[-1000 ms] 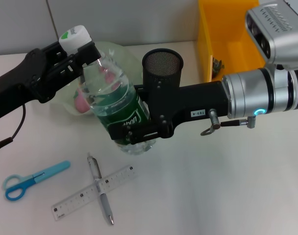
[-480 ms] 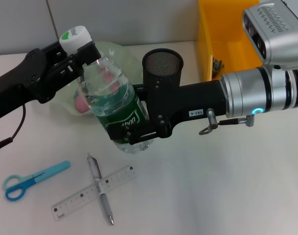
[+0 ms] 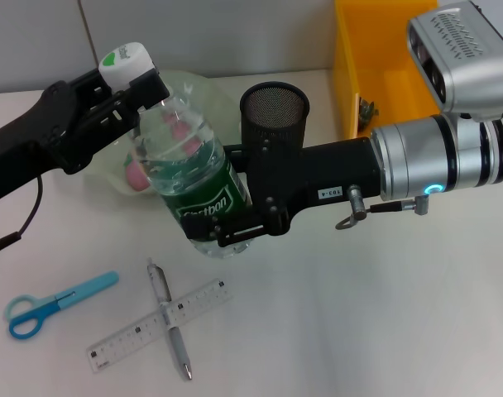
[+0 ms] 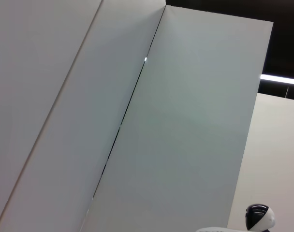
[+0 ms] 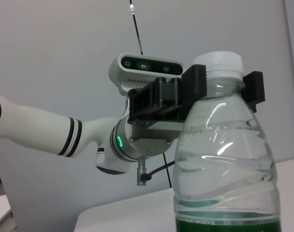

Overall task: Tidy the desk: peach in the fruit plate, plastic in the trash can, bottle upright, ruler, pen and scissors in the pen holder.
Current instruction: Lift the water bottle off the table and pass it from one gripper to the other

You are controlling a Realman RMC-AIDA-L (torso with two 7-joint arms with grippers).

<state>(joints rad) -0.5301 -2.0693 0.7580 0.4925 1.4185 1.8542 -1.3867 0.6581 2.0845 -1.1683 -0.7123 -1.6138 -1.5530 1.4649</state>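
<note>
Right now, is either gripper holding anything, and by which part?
Both hold the water bottle: the left gripper is shut on its neck just under the cap, the right gripper on its green-labelled lower body.

You've open table (image 3: 384, 314) front-right; pen holder (image 3: 273, 112), bottle (image 3: 194, 182) & both arms block the middle; scissors (image 3: 57, 304), ruler (image 3: 160, 324), pen (image 3: 169, 318) clutter front-left.

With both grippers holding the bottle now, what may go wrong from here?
1. The left gripper holds the bottle only at its neck and the right gripper holds the base; uneven release may tip it.
2. The pen holder and the fruit plate stand very near, so the bottle or an arm may knock them.
</note>
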